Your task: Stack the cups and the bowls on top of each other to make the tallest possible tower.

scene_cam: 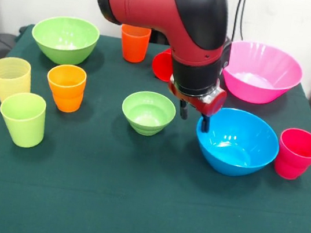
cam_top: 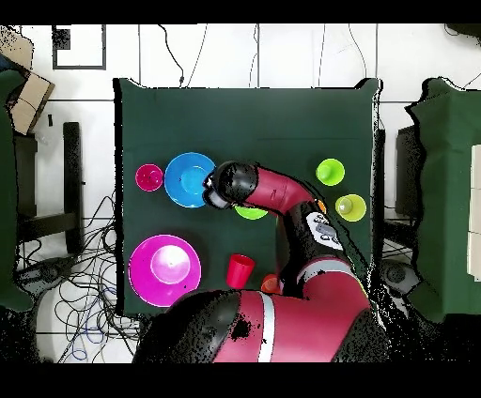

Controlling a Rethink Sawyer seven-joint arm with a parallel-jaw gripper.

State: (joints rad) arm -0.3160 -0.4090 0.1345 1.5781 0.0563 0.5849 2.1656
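My gripper hangs open and empty between the small light green bowl and the blue bowl, one fingertip over the blue bowl's left rim. The pink bowl sits behind, and the large light green bowl is back left. Upright cups stand apart: orange, orange, pale yellow, lime green, pinkish-red. A red cup lies on its side behind the arm. From overhead, the wrist covers the gripper beside the blue bowl.
The green tablecloth covers the whole table. Overhead, the arm crosses the table's middle and hides the large green bowl. Chairs and cables lie around the table edges.
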